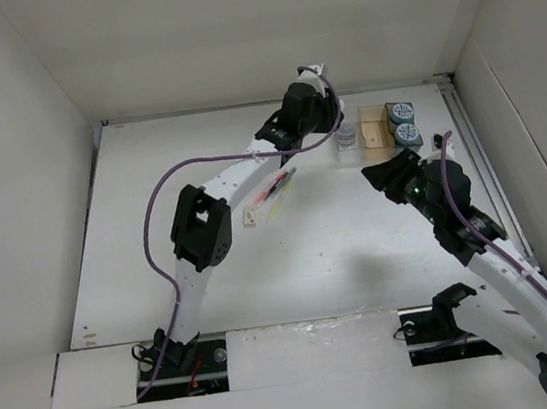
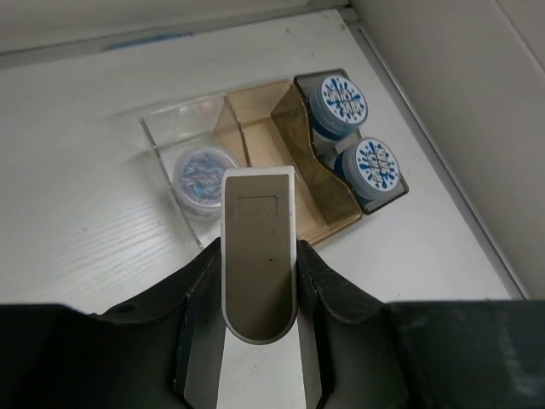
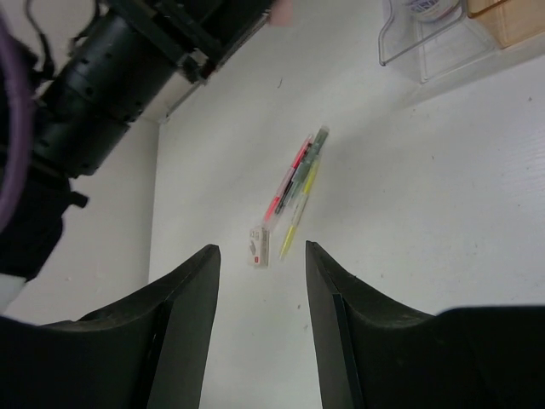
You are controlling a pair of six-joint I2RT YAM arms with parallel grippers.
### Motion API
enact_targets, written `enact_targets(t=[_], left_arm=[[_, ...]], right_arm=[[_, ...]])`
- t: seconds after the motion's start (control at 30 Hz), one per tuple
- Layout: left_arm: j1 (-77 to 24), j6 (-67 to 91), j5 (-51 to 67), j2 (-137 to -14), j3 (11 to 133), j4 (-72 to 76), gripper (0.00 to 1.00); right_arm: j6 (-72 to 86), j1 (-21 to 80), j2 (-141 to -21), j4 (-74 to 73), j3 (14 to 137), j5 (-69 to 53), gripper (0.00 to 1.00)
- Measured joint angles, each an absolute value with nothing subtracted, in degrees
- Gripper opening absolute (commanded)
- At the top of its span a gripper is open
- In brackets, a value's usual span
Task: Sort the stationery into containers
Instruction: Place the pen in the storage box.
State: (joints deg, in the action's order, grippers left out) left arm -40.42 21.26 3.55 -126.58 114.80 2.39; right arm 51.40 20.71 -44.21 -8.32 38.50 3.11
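1. Your left pincer (image 2: 258, 285) is closed on a beige block (image 2: 259, 226). The block stands upright between the two fingers, beside the tray's left end, by the clear section.
2. The tray sits at the far right of the bench (image 1: 341, 256).
   - Its clear left section holds the purplish pot (image 2: 203, 175).
   - Its dark right section holds two blue-grey lidded pots, one beyond the other.
   - The tan section lies between them; it looks empty.
3. Your right pincer (image 3: 261, 252) is open with nothing between its fingers. It hangs over the bench just on the near side of the tray and is turned toward the loose items to the left.
4. The pens (image 1: 277, 192), one red, one yellow-green and one dark, lie bunched side by side on the bench, left of the tray and well apart from it. A second beige block (image 1: 250, 218) lies flat just beside their near ends.
5. What crowds you:
   - The left arm (image 1: 234, 174) runs from the near left up to the tray. It passes close along the left side of the pens and the loose block.
   - Its purple cable (image 1: 161, 229) loops out further left.
   - The right arm's wrist stands right at the tray's near side, below the dark section.
   - The white side wall (image 2: 477, 102) rises close to the tray's right edge.
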Motion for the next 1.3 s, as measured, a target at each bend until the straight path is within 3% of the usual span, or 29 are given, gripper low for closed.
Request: enact_targets(t=[0.47, 0.87, 1.3], left_arm=[[-41.3, 21.9, 14.6, -141.0, 122.0, 3.4, 0.25], [-41.8, 20.9, 14.0, -143.0, 126.2, 5.3, 0.3], [-41.7, 19.3, 11.5, -145.9, 128.3, 5.6, 0.43]], right_arm=[[51.9, 20.7, -41.7, -8.3, 38.4, 4.6, 0.51], [52.3, 20.7, -42.0, -8.3, 37.6, 4.8, 0.51], [52.3, 20.7, -42.1, -8.3, 37.6, 4.8, 0.51]])
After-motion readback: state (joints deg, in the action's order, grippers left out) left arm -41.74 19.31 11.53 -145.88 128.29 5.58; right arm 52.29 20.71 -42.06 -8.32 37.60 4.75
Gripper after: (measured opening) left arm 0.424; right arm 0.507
